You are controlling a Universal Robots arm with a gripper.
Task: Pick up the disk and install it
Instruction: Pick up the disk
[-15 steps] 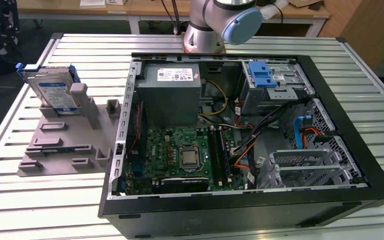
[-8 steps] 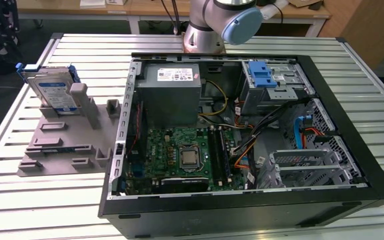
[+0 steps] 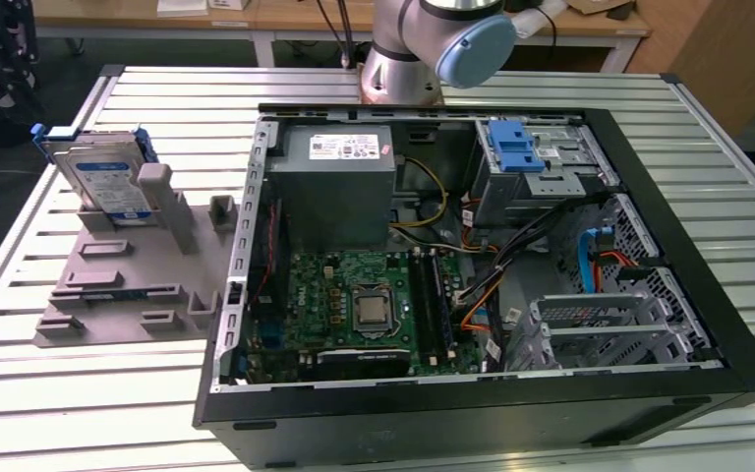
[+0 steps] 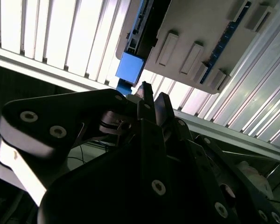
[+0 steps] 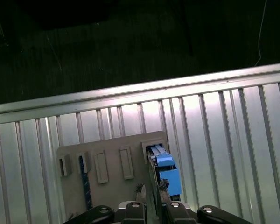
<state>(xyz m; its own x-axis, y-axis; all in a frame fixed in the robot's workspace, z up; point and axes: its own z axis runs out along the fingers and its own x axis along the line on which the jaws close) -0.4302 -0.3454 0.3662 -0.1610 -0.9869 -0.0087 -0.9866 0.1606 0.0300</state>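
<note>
Nearest you, the open computer case (image 3: 483, 423) crowds the bench's (image 3: 76, 413) right side. Far left, the disk (image 3: 105, 177) stands upright in the grey fixture (image 3: 115, 265), with bare bench beyond. The pincer (image 5: 151, 187) faces its blue edge without touching it; you cannot tell whether it is clenched.

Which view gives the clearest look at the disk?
The exterior view: the disk stands upright in the grey fixture, its label face and blue caddy visible. Both wrist views show it edge-on, mostly the caddy's blue end.
</note>
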